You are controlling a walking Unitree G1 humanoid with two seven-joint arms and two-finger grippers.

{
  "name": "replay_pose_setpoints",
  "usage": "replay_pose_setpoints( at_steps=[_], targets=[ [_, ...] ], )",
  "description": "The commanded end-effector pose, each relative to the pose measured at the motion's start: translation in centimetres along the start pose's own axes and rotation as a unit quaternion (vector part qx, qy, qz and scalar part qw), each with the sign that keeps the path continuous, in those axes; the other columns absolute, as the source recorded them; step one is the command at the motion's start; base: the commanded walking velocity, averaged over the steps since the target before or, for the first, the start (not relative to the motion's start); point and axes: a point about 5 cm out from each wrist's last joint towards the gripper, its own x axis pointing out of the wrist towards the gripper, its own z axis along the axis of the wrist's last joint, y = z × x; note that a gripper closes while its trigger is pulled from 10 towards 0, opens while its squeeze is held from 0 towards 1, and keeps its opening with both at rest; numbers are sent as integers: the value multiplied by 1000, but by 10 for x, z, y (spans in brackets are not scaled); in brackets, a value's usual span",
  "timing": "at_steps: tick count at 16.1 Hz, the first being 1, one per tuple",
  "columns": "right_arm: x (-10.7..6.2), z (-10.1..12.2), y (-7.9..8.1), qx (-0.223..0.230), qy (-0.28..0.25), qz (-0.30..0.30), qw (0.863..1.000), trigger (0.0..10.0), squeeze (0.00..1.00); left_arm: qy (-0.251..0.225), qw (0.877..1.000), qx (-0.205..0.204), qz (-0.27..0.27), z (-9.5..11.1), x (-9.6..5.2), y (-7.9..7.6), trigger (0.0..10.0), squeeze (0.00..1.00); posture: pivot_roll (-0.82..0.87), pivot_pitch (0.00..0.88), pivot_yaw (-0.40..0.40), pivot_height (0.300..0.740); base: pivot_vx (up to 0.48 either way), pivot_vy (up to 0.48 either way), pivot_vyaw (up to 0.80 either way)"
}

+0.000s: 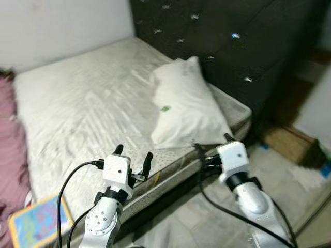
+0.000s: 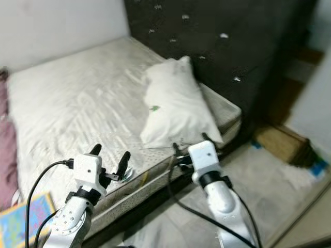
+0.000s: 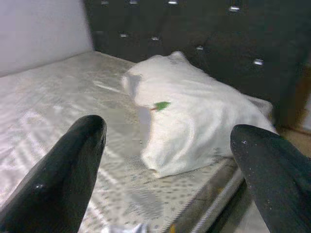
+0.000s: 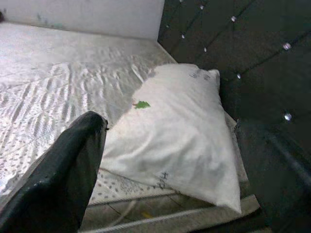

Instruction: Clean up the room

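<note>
We find the left pincer (image 1: 133, 156) held over the near edge of the bed (image 1: 93, 103), its two black fingers spread apart with nothing between them. The right pincer (image 1: 212, 140) is raised at the near right corner of the bed, just beside the near end of the pillow (image 1: 183, 103); its wrist view shows the fingers (image 4: 68, 160) set wide apart and empty.

We note the pillow is white and lies lengthwise along the right side of the bare mattress, its far end against the dark tufted headboard (image 1: 232, 41). A small green mark (image 1: 165, 108) sits on the pillow's upper surface. The mattress covering is pale and wrinkled.

To the left, we record a pink cloth (image 1: 10, 155) bunched along the bed's left side, and a colourful flat book or card (image 1: 39, 222) lying at the near left corner. On the floor to the right, beyond the bed, stands a brown box (image 1: 289, 144). A white wall (image 1: 51, 26) runs behind the bed on the far left.
</note>
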Motion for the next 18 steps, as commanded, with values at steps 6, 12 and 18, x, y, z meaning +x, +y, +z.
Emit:
replay_pose_setpoints(
  at_steps=[6, 12, 18],
  targets=[
    [4, 4, 12, 19, -10, 11, 1000, 10000, 0, -2, 999, -1, 34, 3, 10, 12, 10000, 0, 36, 114, 13, 740, 0, 0, 800],
    [4, 4, 11, 28, -14, 6, 999, 10000, 0, -11, 1000, -8, 13, 5, 15, 6, 10000, 0, 34, 115, 15, 740, 84, 0, 0],
    [4, 5, 12, 32, -17, 9, 999, 10000, 0, -9, 1000, -12, 12, 3, 13, 6, 10000, 0, 38, 111, 15, 740, 289, 0, 0]
  ],
)
